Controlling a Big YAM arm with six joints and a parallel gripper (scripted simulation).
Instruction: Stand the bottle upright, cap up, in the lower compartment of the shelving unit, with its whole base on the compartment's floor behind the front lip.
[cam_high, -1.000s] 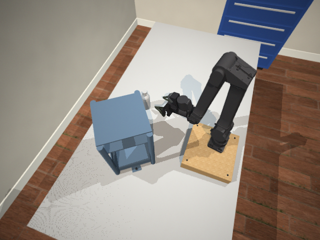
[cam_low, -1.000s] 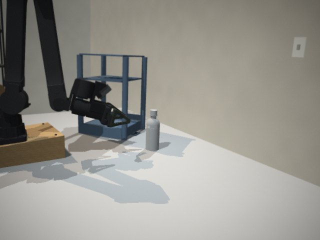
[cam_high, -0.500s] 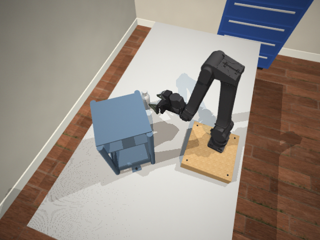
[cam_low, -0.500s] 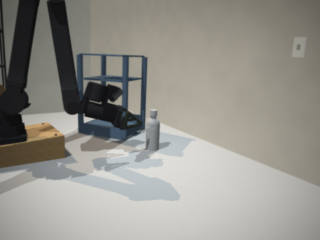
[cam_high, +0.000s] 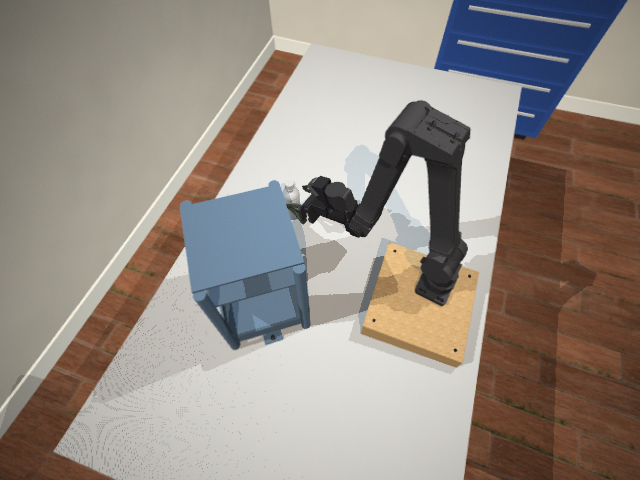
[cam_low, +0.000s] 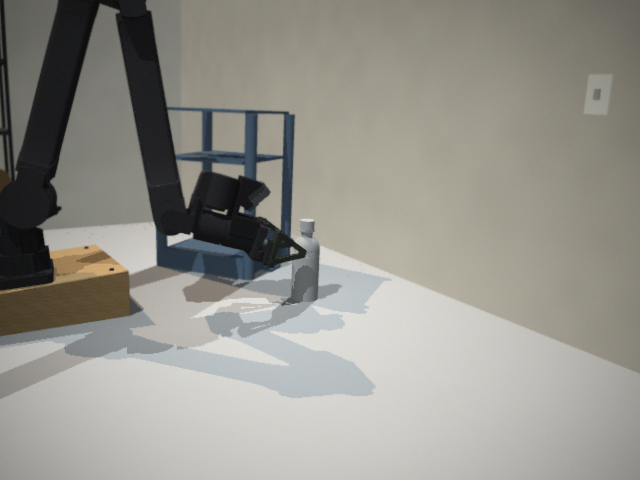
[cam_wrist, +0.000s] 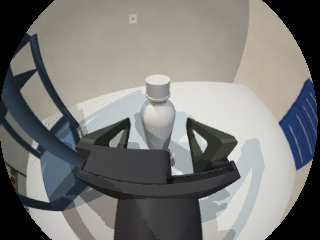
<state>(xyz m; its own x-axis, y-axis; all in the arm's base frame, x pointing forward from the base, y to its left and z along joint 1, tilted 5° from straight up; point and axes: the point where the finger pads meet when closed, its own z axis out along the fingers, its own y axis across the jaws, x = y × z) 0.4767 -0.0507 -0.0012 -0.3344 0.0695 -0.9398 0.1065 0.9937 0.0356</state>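
A pale grey bottle (cam_high: 291, 195) (cam_low: 306, 263) (cam_wrist: 159, 118) with a white cap stands upright on the white table, just behind the blue shelving unit (cam_high: 235, 242) (cam_low: 250, 155) (cam_wrist: 34, 134). My gripper (cam_high: 298, 210) (cam_low: 303, 252) (cam_wrist: 158, 121) is open, tilted slightly down, with its fingertips at the bottle's upper body. In the wrist view the bottle stands between the two spread fingers, with a gap on each side. The shelving unit's lower compartment (cam_high: 263, 312) opens away from the bottle.
My arm's base stands on a wooden board (cam_high: 408, 320) (cam_low: 77, 289) right of the shelving unit. A blue drawer cabinet (cam_high: 522, 46) stands at the table's far end. A wall runs close behind the bottle and the table's edge.
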